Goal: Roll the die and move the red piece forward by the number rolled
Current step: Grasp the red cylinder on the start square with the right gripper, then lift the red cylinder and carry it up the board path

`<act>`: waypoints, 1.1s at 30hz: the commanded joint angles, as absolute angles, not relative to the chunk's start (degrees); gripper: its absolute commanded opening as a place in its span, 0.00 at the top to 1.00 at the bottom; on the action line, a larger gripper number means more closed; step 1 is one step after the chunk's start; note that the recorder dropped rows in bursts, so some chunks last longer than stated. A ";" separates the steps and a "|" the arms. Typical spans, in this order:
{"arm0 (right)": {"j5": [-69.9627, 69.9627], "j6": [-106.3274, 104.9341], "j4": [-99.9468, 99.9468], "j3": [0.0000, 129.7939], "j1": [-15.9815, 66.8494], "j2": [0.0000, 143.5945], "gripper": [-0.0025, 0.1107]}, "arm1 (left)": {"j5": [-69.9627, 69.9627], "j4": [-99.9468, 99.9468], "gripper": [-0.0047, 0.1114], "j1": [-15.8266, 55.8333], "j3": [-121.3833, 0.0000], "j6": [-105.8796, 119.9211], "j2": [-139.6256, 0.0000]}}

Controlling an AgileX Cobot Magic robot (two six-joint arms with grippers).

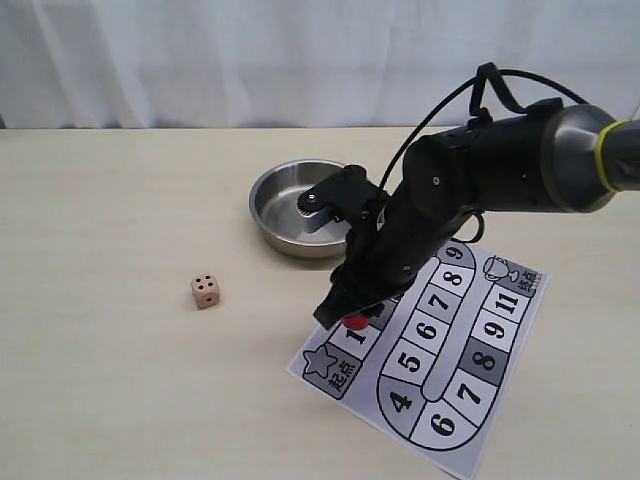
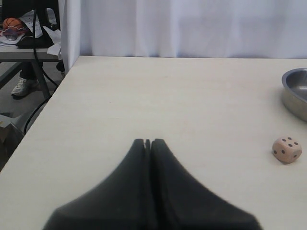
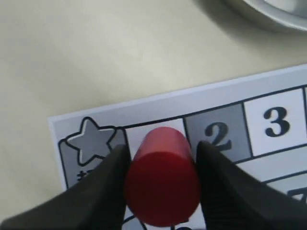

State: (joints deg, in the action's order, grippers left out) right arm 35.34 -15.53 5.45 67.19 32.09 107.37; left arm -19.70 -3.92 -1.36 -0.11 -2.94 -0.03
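The right jaws pinch the red piece (image 3: 163, 187), one finger (image 3: 108, 187) on each side of it. The left jaws are pressed together above bare counter (image 1: 120, 200) toward the left edge.

The red piece stands upright over the game board (image 1: 500, 350), at the square between the star square (image 3: 91, 143) and the "2". That puts it at the end of the board nearest the middle of the counter, while the board itself lies toward the near right corner.

The die (image 1: 206, 291) sits well apart from it on open counter, out toward the left edge, with four pips up. Between die and board nothing but the right arm (image 1: 470, 170) crowds the space.

The steel bowl (image 1: 275, 205) rests just beyond the board, toward the far edge, and the arm covers part of its inside.

You cannot tell whether the piece touches the paper. The arm hides part of the board in the exterior view.
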 commanded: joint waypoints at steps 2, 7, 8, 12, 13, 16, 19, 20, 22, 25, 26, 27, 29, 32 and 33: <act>34.13 -14.55 4.19 67.29 30.66 107.89 0.94 | -18.94 -3.84 0.96 -1.36 0.00 -3.26 0.00; 33.20 -14.55 4.19 67.29 30.78 109.60 0.94 | -18.94 -3.84 0.96 -1.36 0.00 -3.26 0.00; 32.82 -14.55 4.19 67.29 30.78 110.22 0.94 | -18.94 -3.84 0.96 -1.36 0.00 -3.26 0.00; 32.88 -14.55 4.04 67.29 30.65 113.09 0.94 | -18.94 -3.84 0.96 -1.36 0.00 -3.26 0.00; 33.02 -14.55 4.04 67.29 30.65 113.67 0.94 | -18.94 -3.84 0.96 -1.36 0.00 -3.26 0.00; 33.02 -14.55 4.04 67.29 30.65 114.07 0.94 | -18.94 -3.84 0.96 -1.36 0.00 -3.26 0.00; 32.78 -14.55 3.94 67.29 30.65 113.09 0.94 | -18.94 -3.84 0.96 -1.36 0.00 -3.26 0.00; 32.45 -14.55 3.51 67.29 30.65 112.61 0.94 | -18.94 -3.84 0.96 -1.36 0.00 -3.26 0.00; 31.91 -14.55 1.73 67.29 30.65 111.23 0.94 | -18.94 -3.84 0.96 -1.36 0.00 -3.26 0.00; 30.89 -13.67 0.00 67.29 30.65 109.06 0.94 | -18.94 -3.84 0.96 -1.36 0.00 -3.26 0.00; 30.65 -13.67 -0.52 67.29 30.65 108.59 0.94 | -18.94 -3.84 0.96 -1.36 0.00 -3.26 0.00; 30.48 -13.67 -0.81 67.29 30.65 108.08 0.94 | -18.94 -3.84 0.96 -1.36 0.00 -3.26 0.00; 29.82 -13.67 -0.94 67.29 30.65 107.76 0.94 | -18.94 -3.84 0.96 -1.36 0.00 -3.26 0.00; 27.31 -13.67 -0.94 67.29 30.65 108.16 0.94 | -18.94 -3.84 0.96 -1.36 0.00 -3.26 0.00; 26.47 -13.67 -0.94 67.29 30.65 108.68 0.94 | -18.94 -3.84 0.96 -1.36 0.00 -3.26 0.00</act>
